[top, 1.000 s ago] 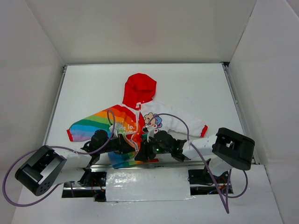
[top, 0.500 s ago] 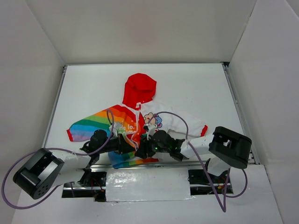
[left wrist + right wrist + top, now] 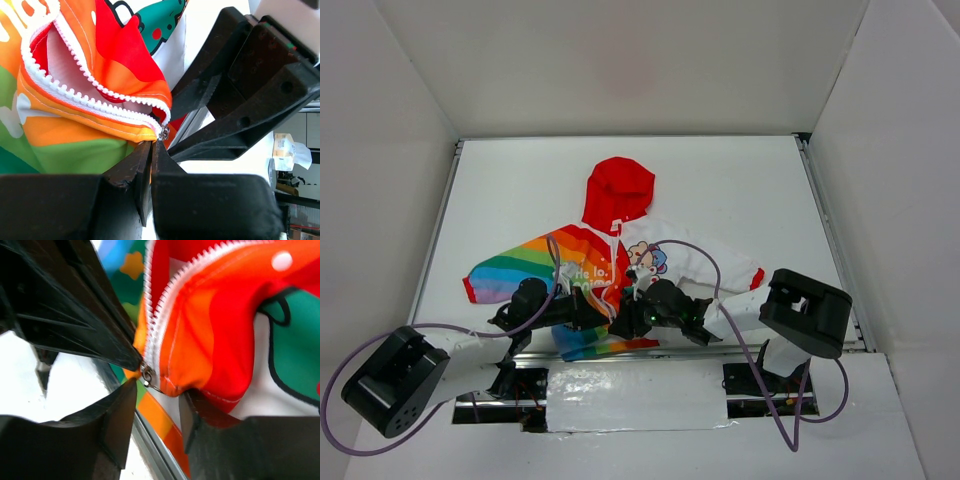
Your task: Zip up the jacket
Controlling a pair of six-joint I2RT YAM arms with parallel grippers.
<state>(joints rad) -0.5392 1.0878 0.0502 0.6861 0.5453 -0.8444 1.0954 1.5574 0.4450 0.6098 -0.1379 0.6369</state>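
Both grippers meet at the zipper slider (image 3: 146, 374) on the jacket (image 3: 582, 255) hem.
The left gripper (image 3: 151, 150) is clamped on the orange hem just beside the slider. The right gripper (image 3: 157, 390) straddles the slider, jaws slightly apart, its grip unclear. From above, the fingers hide that hem. The jacket lies flat on the table (image 3: 740, 190), hood far beyond the slider. Both elbows have drifted leftward since a second ago.

- jacket (image 3: 588, 240): one half rainbow stripes, red, orange, yellow, green, blue, with white lettering; other half white with cartoon prints (teal with black outline up close)
- hood (image 3: 618, 190): plain red
- cuffs (image 3: 469, 290): red
- zipper (image 3: 85, 95): white teeth
- left gripper (image 3: 152, 150), right gripper (image 3: 157, 395): black
- cables (image 3: 700, 255): purple
- table (image 3: 740, 185): white
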